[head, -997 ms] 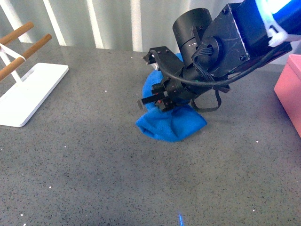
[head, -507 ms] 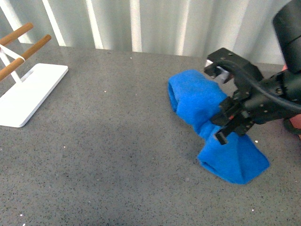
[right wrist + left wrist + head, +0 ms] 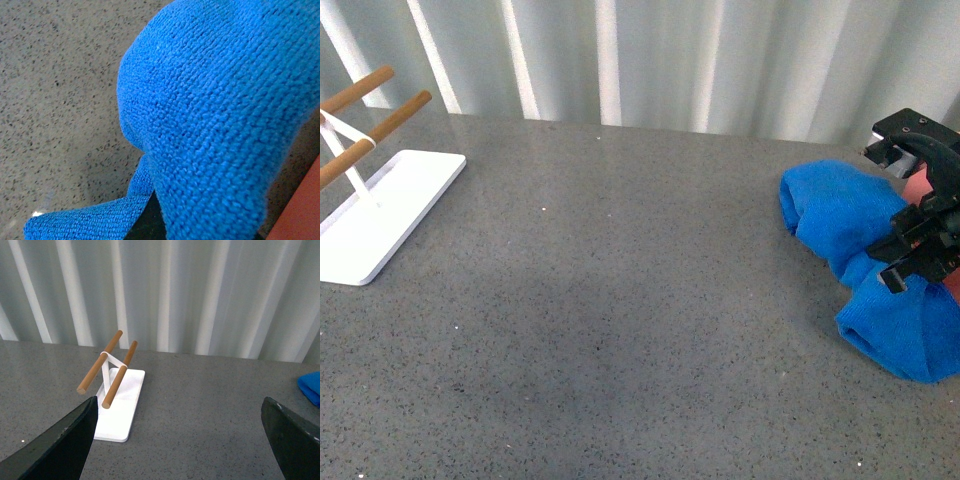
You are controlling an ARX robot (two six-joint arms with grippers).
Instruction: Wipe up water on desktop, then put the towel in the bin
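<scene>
The right gripper [image 3: 900, 215] clamps the floppy bright-blue microfibre towel [image 3: 830, 210] beside the salmon-pink rectangular bin [image 3: 305, 210], wiping seemingly done, drop pending.

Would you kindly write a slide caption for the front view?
Right gripper holds the bunched blue towel at the right of the desktop; white rack at far left.

No text, label, brand, number or sign can be read on anything here: the towel [image 3: 880, 270], the white rack [image 3: 380, 215] and the worktop [image 3: 620, 300] all show plain, unmarked surfaces.
</scene>
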